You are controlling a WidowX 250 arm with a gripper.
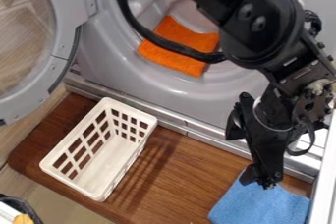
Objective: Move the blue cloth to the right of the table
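A white plastic basket (pixel 108 161) stands upright on the bench (pixel 177 183); its long rectangular form has rounded corners, a smooth thick rim, walls pierced by rows of squarish openings and a plain floor. The bench is brown and wooden, with fine streaky grain, and the basket's latticed shadow falls across it just beside the basket.

In the camera view, the blue cloth (pixel 259 210) lies to the right of the basket and well apart from it, near the lower edge of the view. It is soft and finely napped, spread mostly flat, with its upper corner beneath the end effector (pixel 266 182). The end effector, black and angular, points down at that corner, also right of the basket; whether it is clenched on the fabric or released, I cannot tell. The jointed black arm (pixel 263 26) slants in from the top, above and to the right of the basket, with a smooth, looping black cable (pixel 123 2).

Beyond the basket is a glossy pale-grey machine (pixel 101 73) with a rounded opening. An orange cloth (pixel 174 34), fuzzy and bent into an angled shape, lies inside, partly crossed by the cable. The machine's round door (pixel 62 46), with a clear centre, hangs open up and left of the basket. A ridged metallic rail (pixel 197 129) runs between the machine and the bench, behind the basket.
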